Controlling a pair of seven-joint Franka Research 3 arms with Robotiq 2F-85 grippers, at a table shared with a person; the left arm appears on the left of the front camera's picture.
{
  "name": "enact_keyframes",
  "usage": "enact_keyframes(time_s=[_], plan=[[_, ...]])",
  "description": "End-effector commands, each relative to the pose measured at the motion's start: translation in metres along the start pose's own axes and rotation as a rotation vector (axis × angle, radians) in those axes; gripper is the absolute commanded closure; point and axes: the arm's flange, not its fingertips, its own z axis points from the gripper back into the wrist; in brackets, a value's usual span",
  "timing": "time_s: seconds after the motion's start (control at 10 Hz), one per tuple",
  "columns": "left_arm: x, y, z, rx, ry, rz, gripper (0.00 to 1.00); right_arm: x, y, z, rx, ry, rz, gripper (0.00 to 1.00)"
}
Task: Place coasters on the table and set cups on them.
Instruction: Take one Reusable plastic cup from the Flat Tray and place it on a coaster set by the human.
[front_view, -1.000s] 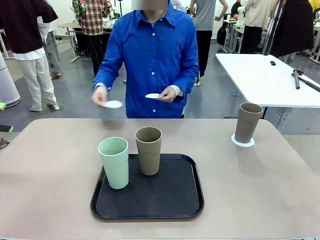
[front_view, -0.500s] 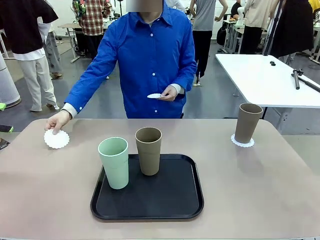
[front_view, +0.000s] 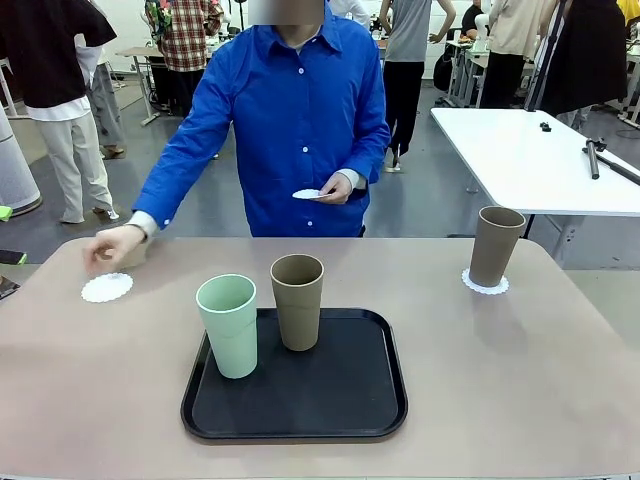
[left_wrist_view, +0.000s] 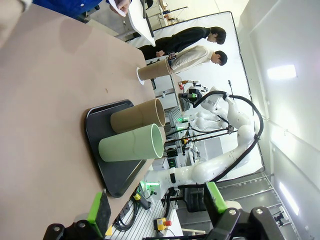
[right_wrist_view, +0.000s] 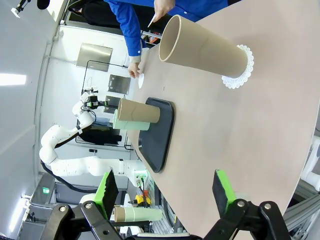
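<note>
Mint cup (front_view: 228, 325) and tan cup (front_view: 298, 300) stand upright, mouths up, on the tray (front_view: 350, 400); left gripper (left_wrist_view: 156, 202) and right gripper (right_wrist_view: 165, 192) gape wide.

Front camera looks across the table (front_view: 520, 370); both rolled wrist cameras share the tray (front_view: 340, 392).

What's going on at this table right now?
A person is laying out coasters. One hand is beside the left-end coaster lying on the table; the other hand holds a spare coaster. One tan cup already stands on the right-end coaster. The mint cup and second tan cup wait on the black tray. The left gripper and right gripper are open and empty.
</note>
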Motion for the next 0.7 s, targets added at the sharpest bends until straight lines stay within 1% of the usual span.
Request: enact_keyframes(time_s=[0.0, 0.6], plan=[[-0.0009, -0.0012, 0.0009, -0.008, -0.002, -0.009, 0.0, -0.0003, -0.0005, 0.0003, -0.004, 0.001, -0.003, 0.0], [-0.0009, -0.0012, 0.0009, -0.008, -0.002, -0.009, 0.0, -0.0003, -0.0005, 0.0003, -0.004, 0.001, -0.003, 0.0]])
